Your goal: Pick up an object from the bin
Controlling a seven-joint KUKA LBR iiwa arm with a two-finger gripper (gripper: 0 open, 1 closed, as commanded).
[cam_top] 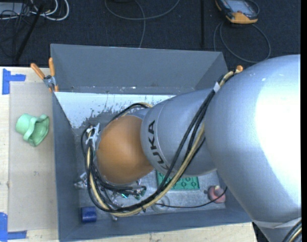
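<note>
Orange wrist cover [120, 150] and cabled arm [193, 130] hide the tool, its state untellable, and much bin [138, 67] floor; green card [187, 183] part-covered.

Dark carpeted floor [93, 32], black cables [144, 32] looping

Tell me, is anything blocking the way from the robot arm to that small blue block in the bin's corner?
Nothing visible does. The blue block lies alone on the bin floor, beside the arm's orange cover; only the arm's cables loop near it. What lies under the cover, I cannot tell.
</note>
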